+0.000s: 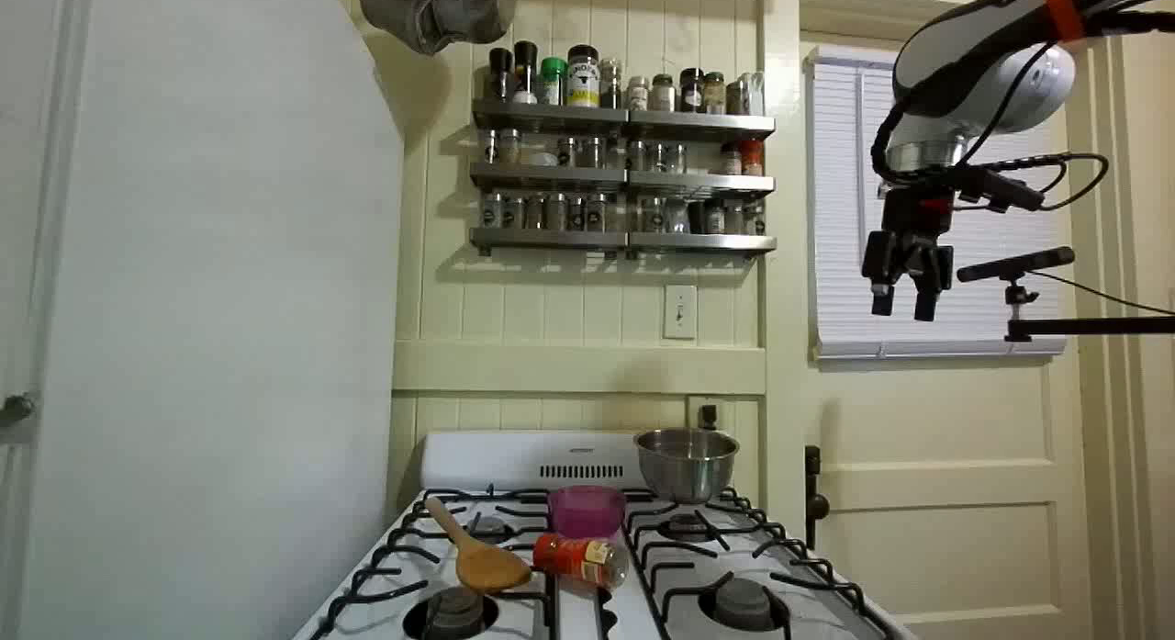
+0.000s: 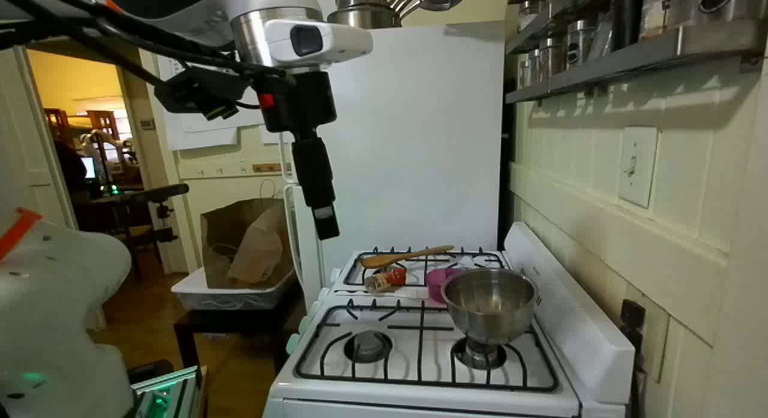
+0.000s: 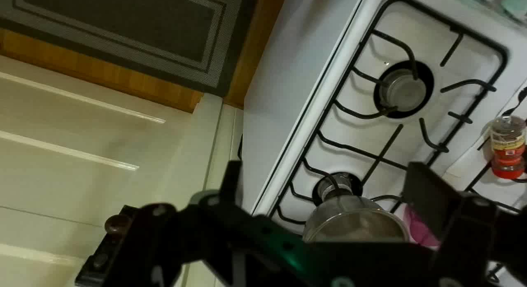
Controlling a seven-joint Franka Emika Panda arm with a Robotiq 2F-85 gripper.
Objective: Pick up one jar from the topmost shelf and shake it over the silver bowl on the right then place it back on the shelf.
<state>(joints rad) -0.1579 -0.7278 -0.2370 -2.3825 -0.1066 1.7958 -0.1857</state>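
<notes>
Gripper (image 1: 904, 309), empty and spread wide, points down high by the right edge of the stovetop (image 1: 633, 612); upright jars (image 1: 638, 95) line the topmost shelf (image 1: 702, 124), up and left, above the back edge; silver bowl (image 1: 687, 467), back-right corner.

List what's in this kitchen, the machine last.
Gas stove: one, white, against wall.
Mixing bowl: one, silver, by rear burner.
Small bowl: one, pink, near mixing bowl.
Seasoning jar: one, red and clear, lying on stove.
Wooden spoon: one, brown, on stove.
Spice shelves: three tiers, grey, on wall.
Spice jars: dozens, mixed colours, on shelves.
Light switch: one, white, below shelves.
Refrigerator: one, white, beside stove.
Window blind: one, white, on door.
Robot arm: one, white-and-black, above stove height.
Gripper: one, black, open, below arm.
</notes>
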